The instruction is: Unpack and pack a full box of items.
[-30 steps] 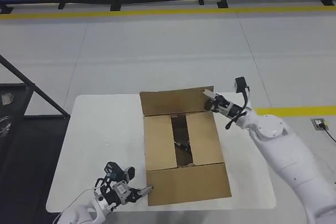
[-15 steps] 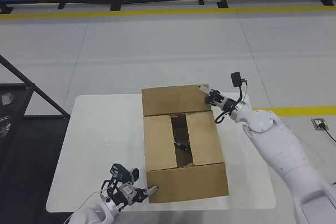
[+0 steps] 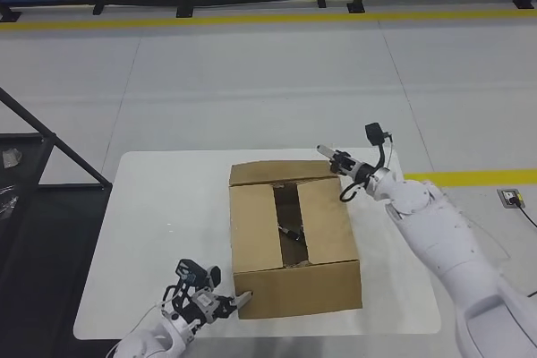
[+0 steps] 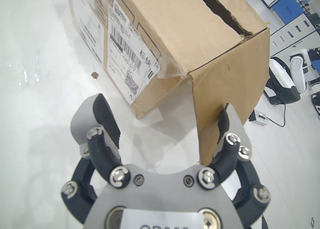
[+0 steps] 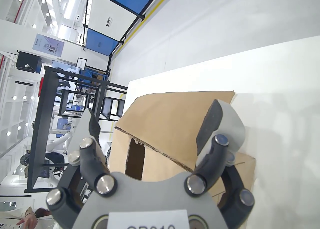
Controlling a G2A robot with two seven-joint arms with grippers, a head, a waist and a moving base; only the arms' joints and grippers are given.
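Since a second ago the far flap [image 3: 282, 172] of the brown cardboard box [image 3: 327, 224] has tipped down. In the top view the box stands right of centre on the white rounded table [image 3: 161, 224], with the right gripper [image 3: 325, 150] at its 1 o'clock corner and the left gripper [image 3: 242, 298] at its 7 o'clock corner. In the left wrist view the left gripper's jaws are spread, one black pad [image 4: 223, 124] against the near flap [image 4: 225, 77], near a white barcode label [image 4: 130, 69]. In the right wrist view the right gripper's jaws are spread wide over the far flap, pinching nothing.
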